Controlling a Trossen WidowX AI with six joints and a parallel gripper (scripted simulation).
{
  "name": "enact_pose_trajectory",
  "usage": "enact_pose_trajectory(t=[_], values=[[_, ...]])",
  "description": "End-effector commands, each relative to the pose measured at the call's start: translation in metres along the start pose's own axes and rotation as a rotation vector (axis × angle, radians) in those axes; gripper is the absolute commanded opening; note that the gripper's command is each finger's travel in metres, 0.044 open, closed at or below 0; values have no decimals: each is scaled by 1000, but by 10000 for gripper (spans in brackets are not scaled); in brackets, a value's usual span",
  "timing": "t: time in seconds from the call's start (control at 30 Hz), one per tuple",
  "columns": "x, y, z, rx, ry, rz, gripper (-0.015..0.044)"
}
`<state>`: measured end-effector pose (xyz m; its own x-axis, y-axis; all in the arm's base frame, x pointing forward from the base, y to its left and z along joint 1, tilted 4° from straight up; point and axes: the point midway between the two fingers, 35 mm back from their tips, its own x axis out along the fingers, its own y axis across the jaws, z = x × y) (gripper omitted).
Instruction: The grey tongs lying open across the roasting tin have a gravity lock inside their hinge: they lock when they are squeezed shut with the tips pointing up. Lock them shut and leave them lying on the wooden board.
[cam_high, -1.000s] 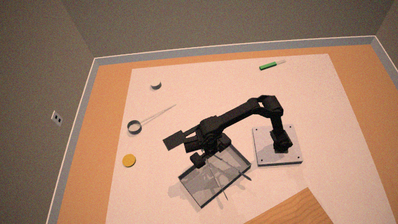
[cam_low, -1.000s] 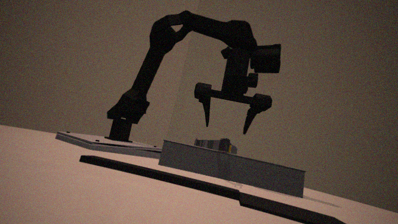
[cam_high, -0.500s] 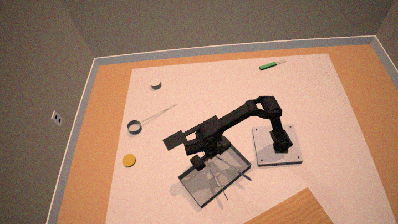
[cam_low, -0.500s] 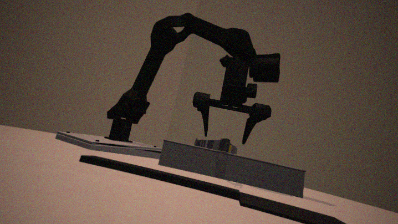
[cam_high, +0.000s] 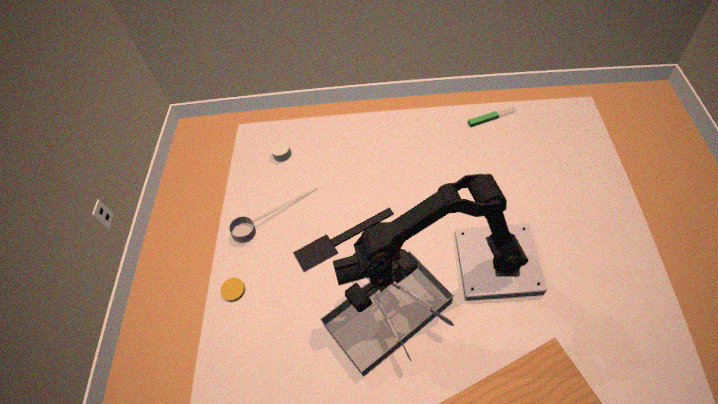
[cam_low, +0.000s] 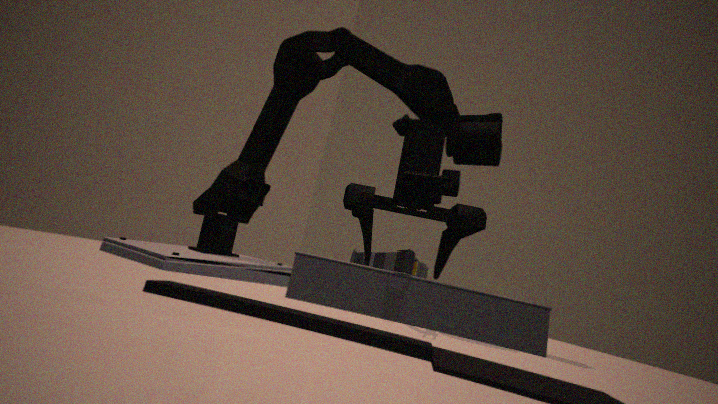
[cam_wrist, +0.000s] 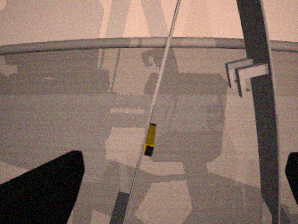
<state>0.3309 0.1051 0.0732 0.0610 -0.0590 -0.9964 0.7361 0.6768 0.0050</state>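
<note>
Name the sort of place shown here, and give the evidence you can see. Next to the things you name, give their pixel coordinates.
Probably a kitchen worktop set up for a robot: a roasting tin (cam_high: 342, 347) (cam_low: 416, 306) with grey tongs (cam_high: 394, 321) (cam_wrist: 263, 115) lying open across it, a wooden board (cam_high: 542, 374), and an arm bolted to a plate (cam_high: 474, 251) (cam_low: 135, 253).

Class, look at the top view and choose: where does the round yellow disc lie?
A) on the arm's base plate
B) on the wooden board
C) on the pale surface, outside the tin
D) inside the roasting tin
C: the yellow disc lies on the pale surface, well apart from the roasting tin.
</note>
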Motion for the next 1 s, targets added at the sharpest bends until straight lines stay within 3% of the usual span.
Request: enact_pose_trajectory(t=[0.0,0.67,0.73,0.97], values=[[10,-2,-2,-5,9,-9,440],[35,-6,-4,-5,9,-9,440],[31,-4,-2,0,2,-4,387],[31,-4,-2,0,2,-4,341]])
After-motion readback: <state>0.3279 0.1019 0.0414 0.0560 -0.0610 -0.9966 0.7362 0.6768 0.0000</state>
